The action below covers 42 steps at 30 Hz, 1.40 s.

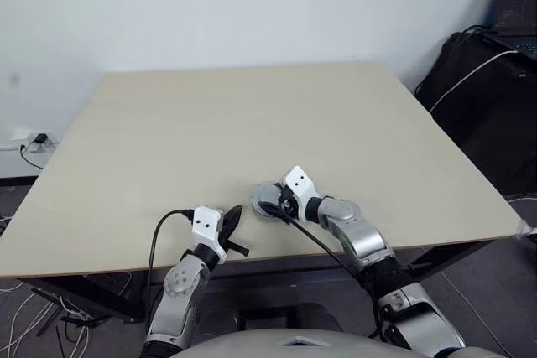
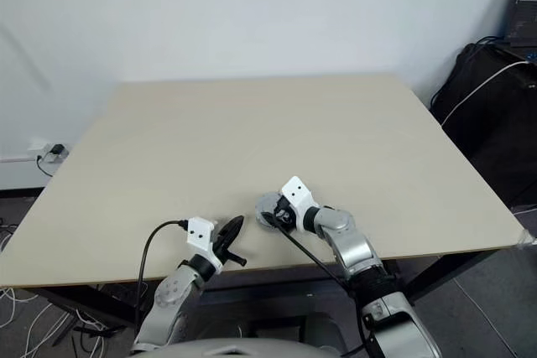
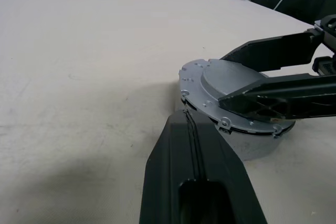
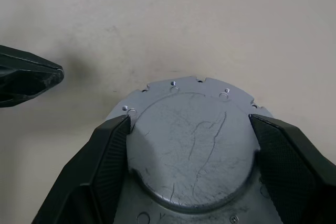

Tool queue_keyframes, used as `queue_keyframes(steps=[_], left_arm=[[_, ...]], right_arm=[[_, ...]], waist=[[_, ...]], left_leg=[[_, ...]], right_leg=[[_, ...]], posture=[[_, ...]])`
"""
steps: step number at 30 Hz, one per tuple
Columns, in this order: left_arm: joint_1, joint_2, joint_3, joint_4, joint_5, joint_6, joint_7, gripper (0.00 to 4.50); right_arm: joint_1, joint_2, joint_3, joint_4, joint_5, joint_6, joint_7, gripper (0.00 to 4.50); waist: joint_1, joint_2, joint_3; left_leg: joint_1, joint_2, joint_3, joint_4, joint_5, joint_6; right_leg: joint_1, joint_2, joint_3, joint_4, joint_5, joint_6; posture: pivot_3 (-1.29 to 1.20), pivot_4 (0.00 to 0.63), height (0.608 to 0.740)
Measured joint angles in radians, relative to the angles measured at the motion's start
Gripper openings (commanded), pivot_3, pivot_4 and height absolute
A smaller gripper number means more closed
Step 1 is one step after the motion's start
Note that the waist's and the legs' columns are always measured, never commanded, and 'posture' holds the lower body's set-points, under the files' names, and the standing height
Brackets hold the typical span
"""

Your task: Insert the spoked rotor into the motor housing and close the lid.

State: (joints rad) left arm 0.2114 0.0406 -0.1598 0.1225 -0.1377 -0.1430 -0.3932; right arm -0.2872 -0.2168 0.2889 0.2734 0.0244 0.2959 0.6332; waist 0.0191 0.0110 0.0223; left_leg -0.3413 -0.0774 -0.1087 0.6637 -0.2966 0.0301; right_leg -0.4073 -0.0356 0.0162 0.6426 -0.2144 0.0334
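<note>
1. The lid [image 4: 191, 145] lies smooth face up, raised centre showing, on top of the motor housing [image 3: 252, 148], low and just right of centre in the head views, near the counter's [image 1: 252, 123] front edge. I judge the closing step to be nearly done; the spoked rotor cannot be seen and presumably sits under the lid.
2. The right tool [image 4: 190, 153] has its fingers [image 4: 105, 156] apart, one on each side of the lid's raised centre, close to it or just touching; which, I cannot tell.
3. To finish well, press or seat the lid evenly, keeping it level so the small holes around its rim stay square over the housing below. Check for a gap at the seam, then lift the tool straight off so the stack does not slide.
4. The left tool [image 1: 228, 222] has its fingers together, holds nothing, and rests at lower left, just beside the stack, its tip near the lid's rim.
5. That left tip is the only obstacle: a sideways move of the right tool could meet it.
6. The black bag [image 1: 495, 90] at right sits well apart, off the counter.
</note>
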Motion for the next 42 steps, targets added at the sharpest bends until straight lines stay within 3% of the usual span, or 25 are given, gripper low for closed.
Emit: queue_keyframes(steps=[24,34,42], left_arm=[[0.004,0.005,-0.005,0.003,0.016,-0.001,0.011,0.0],[-0.199,0.061,-0.007,0.115,0.053,0.031,-0.017,0.0],[-0.376,0.05,-0.008,0.165,0.003,0.215,-0.096,0.0]], right_arm=[[-0.017,-0.045,0.05,-0.044,-0.019,0.082,0.011,3.27],[-0.008,-0.034,0.06,-0.042,-0.021,0.08,-0.017,3.27],[0.008,-0.022,0.059,-0.058,-0.023,0.08,-0.03,3.27]], waist=[[0.01,0.001,-0.003],[0.008,0.0,-0.003],[-0.001,-0.001,-0.002]], left_leg=[[0.004,0.0,0.0,0.0,-0.001,0.001],[0.015,0.0,-0.001,-0.002,-0.001,0.002],[0.014,0.0,-0.001,-0.002,-0.001,0.001]], right_leg=[[0.001,-0.001,-0.001,-0.001,-0.001,0.001],[0.012,0.0,-0.001,-0.002,-0.002,0.002],[0.013,0.0,-0.001,-0.002,-0.002,0.002]], posture=[[0.0,0.0,0.74],[0.0,0.0,0.74],[0.0,0.0,0.74]])
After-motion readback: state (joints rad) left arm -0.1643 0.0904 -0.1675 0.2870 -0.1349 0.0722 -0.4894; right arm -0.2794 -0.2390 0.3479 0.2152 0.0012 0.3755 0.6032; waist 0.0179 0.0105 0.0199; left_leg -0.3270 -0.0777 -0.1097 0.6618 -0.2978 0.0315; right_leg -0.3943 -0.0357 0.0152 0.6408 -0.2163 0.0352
